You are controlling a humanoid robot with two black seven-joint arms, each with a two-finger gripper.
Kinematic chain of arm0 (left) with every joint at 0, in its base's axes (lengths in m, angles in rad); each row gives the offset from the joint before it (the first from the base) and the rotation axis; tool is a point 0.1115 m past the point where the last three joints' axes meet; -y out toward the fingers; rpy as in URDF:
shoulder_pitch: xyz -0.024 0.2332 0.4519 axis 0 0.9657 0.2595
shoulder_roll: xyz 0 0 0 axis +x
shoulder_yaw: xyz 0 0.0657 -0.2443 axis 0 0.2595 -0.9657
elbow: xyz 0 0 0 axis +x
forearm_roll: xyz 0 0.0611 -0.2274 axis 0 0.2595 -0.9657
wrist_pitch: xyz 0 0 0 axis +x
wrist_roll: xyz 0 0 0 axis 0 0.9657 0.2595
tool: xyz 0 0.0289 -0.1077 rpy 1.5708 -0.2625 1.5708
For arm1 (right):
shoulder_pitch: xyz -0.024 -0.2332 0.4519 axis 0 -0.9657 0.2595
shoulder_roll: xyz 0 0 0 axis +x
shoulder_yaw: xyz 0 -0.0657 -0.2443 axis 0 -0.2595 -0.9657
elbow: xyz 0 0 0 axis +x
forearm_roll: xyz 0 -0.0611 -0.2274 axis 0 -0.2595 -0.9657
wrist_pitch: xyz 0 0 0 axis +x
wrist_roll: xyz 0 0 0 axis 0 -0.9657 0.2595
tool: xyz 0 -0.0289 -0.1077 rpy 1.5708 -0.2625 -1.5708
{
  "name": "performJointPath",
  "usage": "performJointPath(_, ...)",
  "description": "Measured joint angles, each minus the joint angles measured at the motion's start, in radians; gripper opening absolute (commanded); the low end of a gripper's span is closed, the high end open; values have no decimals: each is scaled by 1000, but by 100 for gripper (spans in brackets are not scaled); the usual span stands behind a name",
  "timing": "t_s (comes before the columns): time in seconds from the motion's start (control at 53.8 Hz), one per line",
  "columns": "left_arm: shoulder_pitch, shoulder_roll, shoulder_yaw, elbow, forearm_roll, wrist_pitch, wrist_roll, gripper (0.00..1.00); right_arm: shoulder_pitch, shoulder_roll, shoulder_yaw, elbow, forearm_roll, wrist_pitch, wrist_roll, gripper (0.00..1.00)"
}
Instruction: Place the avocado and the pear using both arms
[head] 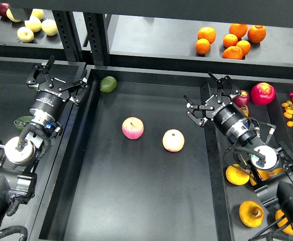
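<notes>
The avocado [22, 121], dark green and elongated, lies in the left bin, partly hidden behind my left arm. My left gripper [60, 78] is open and empty, above the wall between the left bin and the centre tray [136, 201], well beyond the avocado. Several yellow-orange pears lie in the right bin; one pear [237, 174] is beside my right arm and another pear [251, 213] is nearer me. My right gripper [205, 98] is open and empty, above the divider between the centre tray and the right bin, far from the pears.
A rounder green avocado [108, 84] lies in the tray's far left corner. Two pink-and-yellow apples [132, 128] [173, 140] lie mid-tray. Oranges [230, 40] and yellow apples [33, 24] sit on the back shelf. Red fruits [263, 93] lie beyond my right arm.
</notes>
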Motion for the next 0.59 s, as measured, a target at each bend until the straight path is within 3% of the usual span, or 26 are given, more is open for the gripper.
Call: performJointPath(0.594,1,0,23,8,0,0,0,100,9,0,4,14,2,0,1,99)
